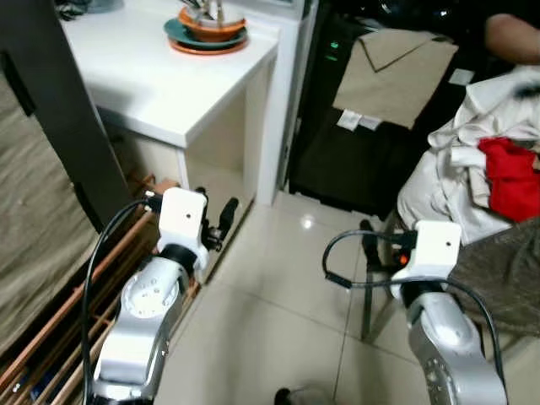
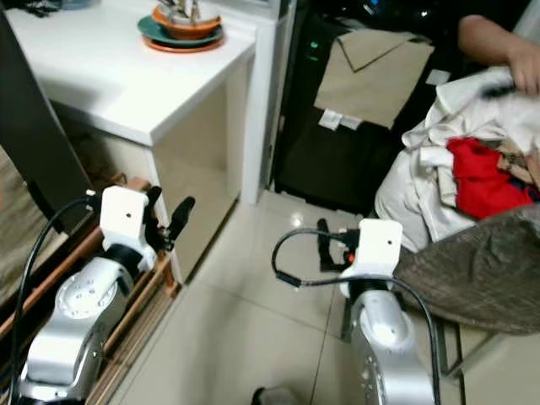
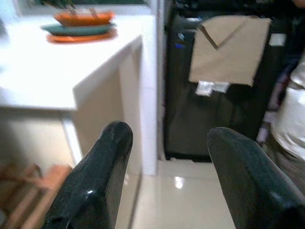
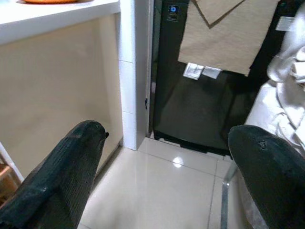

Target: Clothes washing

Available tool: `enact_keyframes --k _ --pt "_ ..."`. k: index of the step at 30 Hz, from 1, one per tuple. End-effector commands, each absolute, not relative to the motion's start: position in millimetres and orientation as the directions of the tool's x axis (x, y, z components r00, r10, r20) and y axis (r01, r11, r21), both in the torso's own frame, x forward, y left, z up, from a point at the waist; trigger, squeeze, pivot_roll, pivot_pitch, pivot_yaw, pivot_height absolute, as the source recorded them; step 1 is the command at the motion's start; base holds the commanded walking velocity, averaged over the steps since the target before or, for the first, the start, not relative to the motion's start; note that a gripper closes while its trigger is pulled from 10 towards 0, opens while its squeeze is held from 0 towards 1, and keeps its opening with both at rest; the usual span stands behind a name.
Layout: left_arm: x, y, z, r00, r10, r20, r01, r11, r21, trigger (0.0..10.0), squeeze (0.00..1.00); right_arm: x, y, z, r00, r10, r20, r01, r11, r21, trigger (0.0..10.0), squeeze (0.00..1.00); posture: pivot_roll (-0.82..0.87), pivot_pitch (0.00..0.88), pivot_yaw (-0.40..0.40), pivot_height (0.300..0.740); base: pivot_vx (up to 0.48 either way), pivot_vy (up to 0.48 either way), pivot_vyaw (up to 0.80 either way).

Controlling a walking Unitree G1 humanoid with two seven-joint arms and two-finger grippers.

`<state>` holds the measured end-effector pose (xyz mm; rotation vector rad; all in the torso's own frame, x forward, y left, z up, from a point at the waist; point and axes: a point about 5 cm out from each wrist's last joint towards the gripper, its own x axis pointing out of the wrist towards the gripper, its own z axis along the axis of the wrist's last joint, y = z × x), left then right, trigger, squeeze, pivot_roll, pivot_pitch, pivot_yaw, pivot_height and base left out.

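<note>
Both the left gripper (image 1: 218, 221) and right gripper (image 4: 167, 157) hang with jaws apart and empty, probably readied for the heaped white-and-red laundry pile (image 1: 481, 173) right of the dark washing machine (image 1: 354, 110).

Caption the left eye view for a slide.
Both grippers, left and right, open above the tiled floor, facing a dark washer draped with a beige cloth, beside a laundry pile.

Overhead light glints off the glossy floor tiles (image 1: 308, 222) and washes out the white bench (image 1: 160, 80); the dark appliance (image 1: 354, 160) sits in shadow, and the wrist views blur softly.
</note>
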<state>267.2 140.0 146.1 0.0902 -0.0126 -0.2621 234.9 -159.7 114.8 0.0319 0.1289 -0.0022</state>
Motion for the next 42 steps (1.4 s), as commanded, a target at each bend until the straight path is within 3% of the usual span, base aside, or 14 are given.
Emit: enact_keyframes --k 1,8,18,33,42 --pt "269 135 153 0.958 -0.286 0.017 0.283 0.953 0.104 10.0 0.0 236 -163 118 0.992 -0.01 -0.124 0.015 0.999 0.04 10.0 0.0 -0.13 0.0 -0.033 0.74 0.42 0.0 0.0" --pt "273 132 159 0.948 -0.318 0.01 0.315 0.943 0.104 10.0 0.0 234 -168 125 0.991 -0.064 -0.114 0.07 0.996 0.049 10.0 0.0 -0.14 0.0 -0.005 0.74 0.423 0.0 0.0" --pt "281 127 163 0.943 -0.332 0.019 0.329 0.94 0.095 10.0 0.0 240 -171 149 0.997 -0.066 -0.033 0.067 0.998 0.022 10.0 0.0 -0.16 0.0 0.005 0.74 0.419 0.0 -0.8" --pt "282 125 166 0.942 -0.334 0.031 0.33 0.939 0.092 10.0 0.0 240 -174 151 0.995 -0.09 -0.038 0.091 0.996 0.023 10.0 0.0 -0.15 0.0 -0.003 0.74 0.413 0.0 -0.8" --pt "277 138 167 0.957 -0.289 0.027 0.285 0.952 0.114 10.0 0.0 242 -160 156 1.0 0.022 -0.007 -0.022 0.999 0.046 10.0 0.0 -0.14 0.0 -0.005 0.74 0.406 0.0 -0.09"
